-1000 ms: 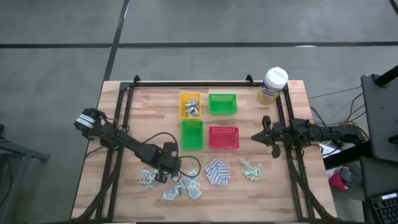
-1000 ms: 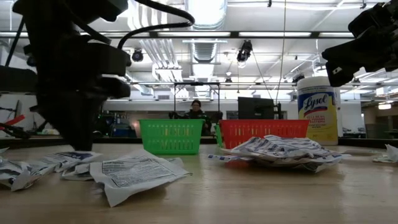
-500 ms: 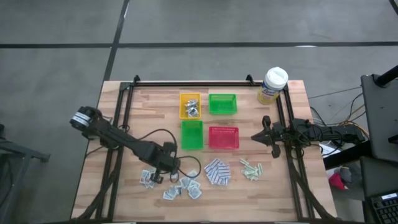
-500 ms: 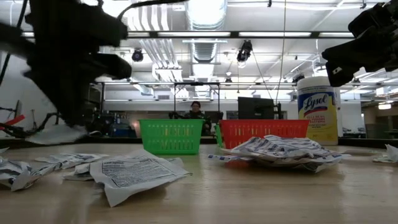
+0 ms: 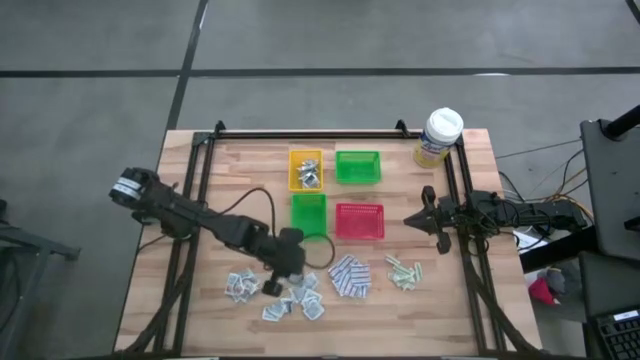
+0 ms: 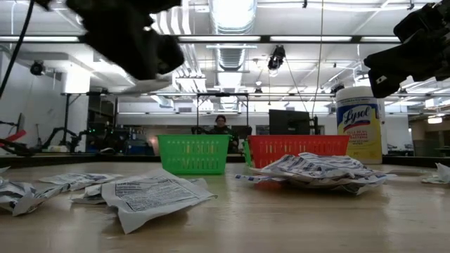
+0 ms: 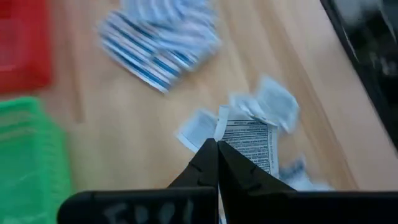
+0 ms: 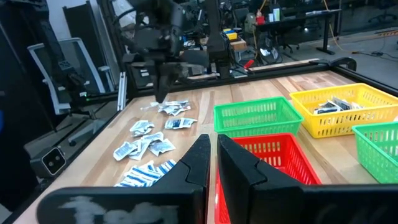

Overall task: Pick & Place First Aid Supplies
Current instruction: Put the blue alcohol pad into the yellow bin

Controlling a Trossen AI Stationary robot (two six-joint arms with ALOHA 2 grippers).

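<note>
While the slatted wooden table (image 5: 200, 300) carries ribbed plastic baskets (image 5: 358, 220), the left gripper (image 7: 217, 152) hangs above the crinkled white-grey sachets (image 5: 285, 295), clamped on one flat squarish sachet (image 7: 222, 121) held edge-on. The right gripper (image 8: 212, 146) waits at the table's right edge, fingers nearly together, empty.

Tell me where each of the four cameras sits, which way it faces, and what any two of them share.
High: above the table, looking straight down; both arms show, left end effector above the sachets.
Low: at table-top height, looking level into the room; green tray, red tray.
Left wrist: on the left arm, looking down past its shut fingers holding a sachet.
Right wrist: on the right arm, looking across the table past its fingers.
Shared: the red tray shows in all four.
</note>
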